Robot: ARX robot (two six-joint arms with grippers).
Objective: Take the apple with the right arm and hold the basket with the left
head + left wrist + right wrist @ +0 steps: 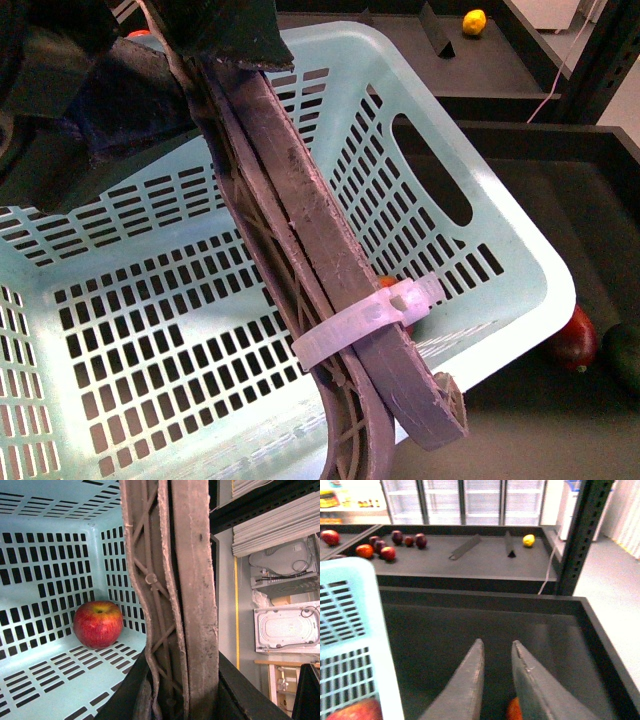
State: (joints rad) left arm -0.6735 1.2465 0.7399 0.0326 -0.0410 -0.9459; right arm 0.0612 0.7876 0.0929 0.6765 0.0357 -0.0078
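Holding the handle [192, 580] of the basket [525, 290] tight with my left fingers [239, 690]. My right fingers [467, 685] are a little apart, empty. The apple [98, 624] sits inside the basket, lower left of the frame.

Front camera peers steeply down, tight over the basket [340, 45] and its handle [300, 220]. Left wrist camera hugs that handle, looking inside; right wrist camera faces out over a dark bin [485, 625], basket corner shared.

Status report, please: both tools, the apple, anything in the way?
Left tool shut on basket handle. Right tool open, empty, outside the basket. Apple inside basket, by a corner. Orange-red fruit below right tool.
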